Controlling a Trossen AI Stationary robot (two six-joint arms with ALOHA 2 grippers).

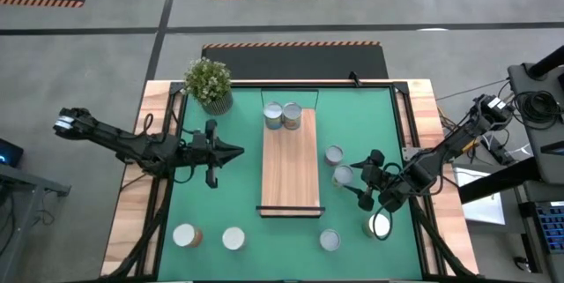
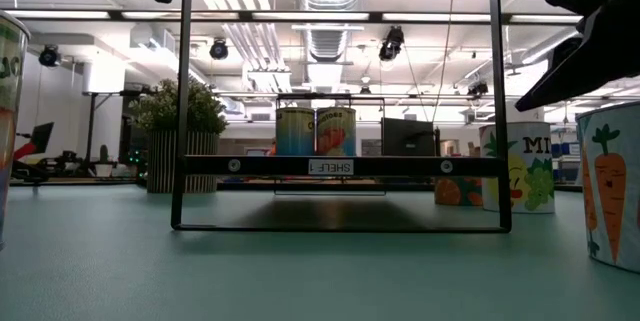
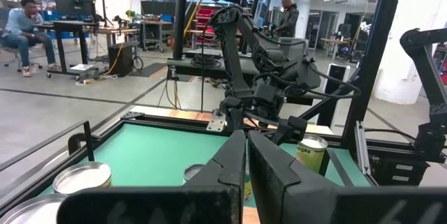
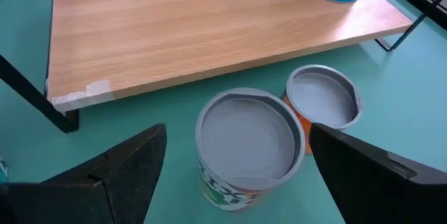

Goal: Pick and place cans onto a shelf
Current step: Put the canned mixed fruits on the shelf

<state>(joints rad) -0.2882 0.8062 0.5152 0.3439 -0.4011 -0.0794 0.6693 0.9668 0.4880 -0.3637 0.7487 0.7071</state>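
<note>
The light-wood shelf (image 1: 290,168) stands on dark legs in the middle of the green mat, with two cans (image 1: 283,115) on its far end. Two silver-topped cans (image 1: 334,154) (image 1: 342,175) stand on the mat right of the shelf. My right gripper (image 1: 358,182) is open, low over the mat. In the right wrist view (image 4: 237,147) its fingers stand on either side of the nearer can (image 4: 248,144) without touching it; the other can (image 4: 323,98) stands just beyond. My left gripper (image 1: 234,152) is shut and empty, left of the shelf.
More cans stand on the mat near the front edge: two at the left (image 1: 187,235) (image 1: 233,238), one in the middle (image 1: 330,240), one under the right arm (image 1: 380,225). A potted plant (image 1: 209,83) stands at the far left corner. People show in the room beyond.
</note>
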